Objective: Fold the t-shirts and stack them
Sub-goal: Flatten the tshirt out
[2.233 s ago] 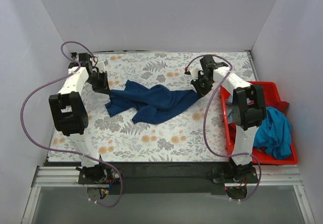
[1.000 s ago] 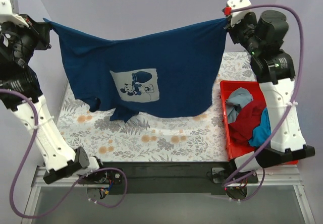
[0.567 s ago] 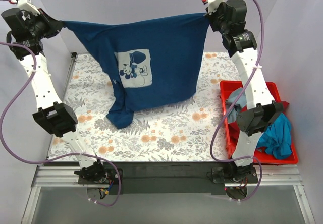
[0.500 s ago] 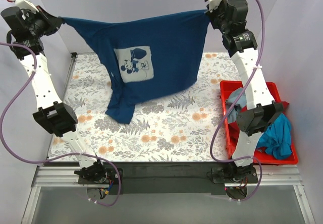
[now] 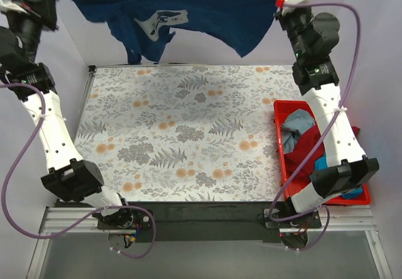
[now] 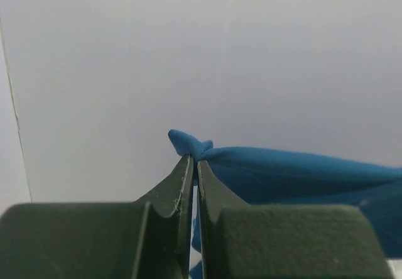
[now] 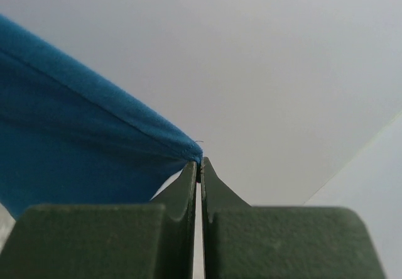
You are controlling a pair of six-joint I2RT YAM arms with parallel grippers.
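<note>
A navy t-shirt [image 5: 207,12] is held high along the top edge of the top external view, stretched between the two raised arms and clear of the floral table cover [image 5: 188,134] spread below it. Its white chest print [image 5: 162,19] is seen left of centre, and loose folds of cloth hang down from the upper left and upper right of the span. In the left wrist view, the left gripper [image 6: 195,161] is pressed together on a small bunched corner of the navy cloth, which runs off toward the right edge of that frame. In the right wrist view, the right gripper [image 7: 200,164] is likewise pinched on a hemmed corner, with the fabric fanning out to the left. At the right side of the top external view, a red bin [image 5: 290,105] is set beside the table cover; a pale grey-blue shirt [image 5: 294,127], a red shirt [image 5: 304,156] and a teal-blue shirt [image 5: 321,164] are heaped inside it, partly hidden by the right arm.
</note>
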